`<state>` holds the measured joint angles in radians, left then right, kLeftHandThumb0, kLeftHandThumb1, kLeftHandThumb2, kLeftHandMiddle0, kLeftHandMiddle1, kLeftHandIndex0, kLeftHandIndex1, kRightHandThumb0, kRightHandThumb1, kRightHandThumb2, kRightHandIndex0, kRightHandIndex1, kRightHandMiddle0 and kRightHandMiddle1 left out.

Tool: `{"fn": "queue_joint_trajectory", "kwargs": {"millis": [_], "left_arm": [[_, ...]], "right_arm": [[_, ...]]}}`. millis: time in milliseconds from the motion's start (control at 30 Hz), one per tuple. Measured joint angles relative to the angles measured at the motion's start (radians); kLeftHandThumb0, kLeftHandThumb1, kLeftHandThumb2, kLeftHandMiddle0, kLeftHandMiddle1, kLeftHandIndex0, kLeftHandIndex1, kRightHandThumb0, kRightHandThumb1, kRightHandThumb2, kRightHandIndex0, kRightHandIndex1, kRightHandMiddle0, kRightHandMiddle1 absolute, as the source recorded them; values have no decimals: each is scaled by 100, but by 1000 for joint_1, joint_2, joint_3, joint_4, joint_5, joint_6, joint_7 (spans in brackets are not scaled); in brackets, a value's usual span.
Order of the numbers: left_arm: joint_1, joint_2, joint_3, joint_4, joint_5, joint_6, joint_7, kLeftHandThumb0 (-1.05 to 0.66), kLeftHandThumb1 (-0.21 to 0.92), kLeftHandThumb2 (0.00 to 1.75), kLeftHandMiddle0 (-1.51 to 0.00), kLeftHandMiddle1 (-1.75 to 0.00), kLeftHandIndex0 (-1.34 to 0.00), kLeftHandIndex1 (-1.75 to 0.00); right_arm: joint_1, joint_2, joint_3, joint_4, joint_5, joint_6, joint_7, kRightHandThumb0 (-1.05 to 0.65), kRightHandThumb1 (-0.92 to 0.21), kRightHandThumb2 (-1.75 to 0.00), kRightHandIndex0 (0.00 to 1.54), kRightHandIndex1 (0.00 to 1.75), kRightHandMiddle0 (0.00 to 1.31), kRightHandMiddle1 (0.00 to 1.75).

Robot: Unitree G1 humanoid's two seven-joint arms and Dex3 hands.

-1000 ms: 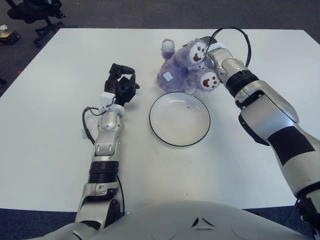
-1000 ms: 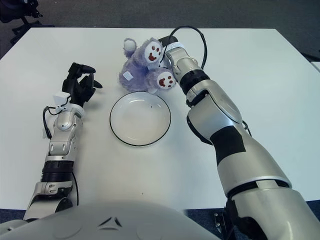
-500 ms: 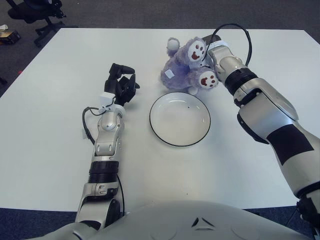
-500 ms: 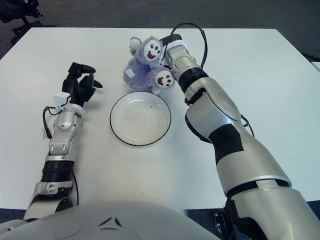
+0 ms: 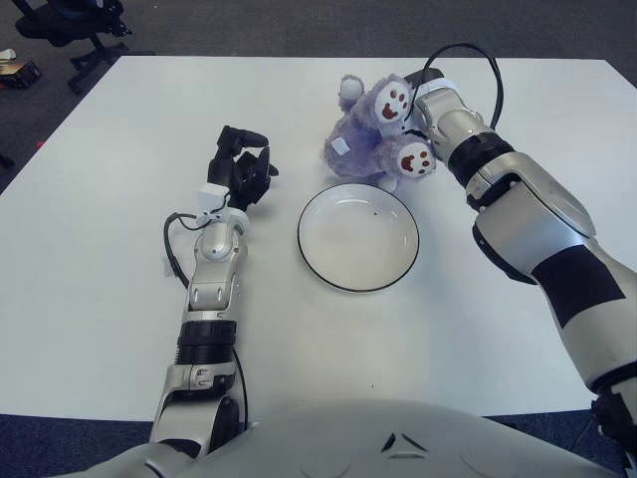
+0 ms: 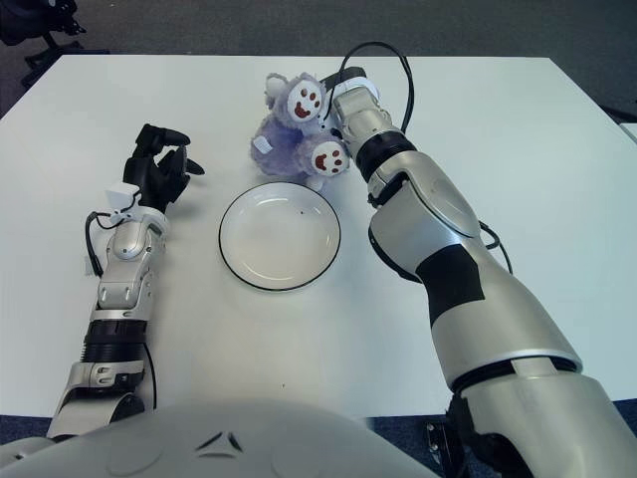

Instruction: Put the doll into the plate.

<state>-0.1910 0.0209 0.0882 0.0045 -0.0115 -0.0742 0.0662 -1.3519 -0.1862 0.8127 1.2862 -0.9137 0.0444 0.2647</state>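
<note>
L hand [image 5: 245,167] shows left of the plate [image 5: 357,237], over the white table [image 5: 109,249], same spot as a sec ago; black fingers [image 5: 242,137] curled inward, holding nothing. Can't tell if it touches the table.

Plate sits mid-table, white w/ dark rim, nothing in it, unmoved.

Purple doll [image 5: 373,134] is just behind the plate's far edge, not in it. Vs 1 s ago it has shifted right and a bit farther back: round pom was nearer the plate's left side, now sits closer to the R wrist. Its two white smiley feet face up, one near the plate rim.

R hand [image 5: 422,105] is against the doll's right side, mostly hidden by plush; fingers seem closed on it but grip not fully visible. R forearm has swung slightly toward the far edge.
</note>
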Motion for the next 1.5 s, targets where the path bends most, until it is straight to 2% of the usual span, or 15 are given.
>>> {"fn": "queue_joint_trajectory", "kwargs": {"millis": [167, 300, 400, 467, 600, 633, 700, 733, 833, 933, 1033, 1500], "left_arm": [[0, 0, -2, 1, 23, -20, 4, -35, 92, 45, -62, -159, -27, -167], [0, 0, -3, 1, 31, -29, 6, -35, 92, 45, -62, -159, -27, -167], [0, 0, -3, 4, 40, -33, 9, -35, 92, 45, -62, -159, -27, -168], [0, 0, -4, 5, 46, -37, 13, -35, 92, 46, -62, -159, -27, -168], [0, -1, -7, 9, 60, -46, 20, -35, 92, 46, -62, -159, -26, -168], [0, -1, -8, 10, 60, -48, 20, -35, 92, 46, -62, -160, -26, -168], [0, -1, -10, 11, 62, -52, 21, -35, 92, 46, -62, -160, -26, -169], [0, -1, -11, 12, 62, -54, 21, -35, 92, 46, -62, -160, -26, -169], [0, -1, -12, 15, 64, -58, 22, -35, 92, 46, -61, -161, -26, -169], [0, -2, -13, 17, 65, -60, 23, -35, 92, 47, -61, -161, -25, -169], [0, -2, -13, 18, 67, -60, 23, -35, 92, 47, -61, -161, -25, -169], [0, -1, -14, 22, 73, -63, 25, -35, 92, 47, -61, -162, -25, -170]], "right_arm": [[-15, 6, -38, 13, 34, 14, 67, -20, -74, -37, 93, 175, 80, 175], [-42, 12, -91, 35, 80, 41, 145, -23, -80, -35, 93, 175, 75, 175], [-57, 16, -153, 39, 135, 81, 177, -25, -84, -32, 94, 175, 71, 175], [-61, 18, -189, 39, 169, 104, 179, -31, -83, -40, 93, 175, 59, 164], [-58, 22, -247, 29, 222, 142, 129, -35, -90, -30, 90, 175, 50, 151], [-58, 22, -256, 26, 228, 147, 118, -41, -91, -32, 85, 175, 44, 134], [-50, 24, -289, 12, 254, 166, 71, -56, -91, -38, 72, 168, 42, 70], [-43, 24, -312, 1, 272, 177, 40, -60, -92, -39, 69, 163, 43, 50], [-26, 21, -353, -24, 308, 192, -6, -65, -92, -42, 67, 144, 43, 24], [-6, 13, -375, -53, 326, 194, -17, -64, -92, -44, 75, 122, 45, 13], [10, 2, -385, -77, 339, 196, -15, -63, -92, -47, 82, 110, 47, 9], [46, -55, -400, -204, 358, 201, 24, -62, -92, -51, 98, 82, 53, 5]]}}
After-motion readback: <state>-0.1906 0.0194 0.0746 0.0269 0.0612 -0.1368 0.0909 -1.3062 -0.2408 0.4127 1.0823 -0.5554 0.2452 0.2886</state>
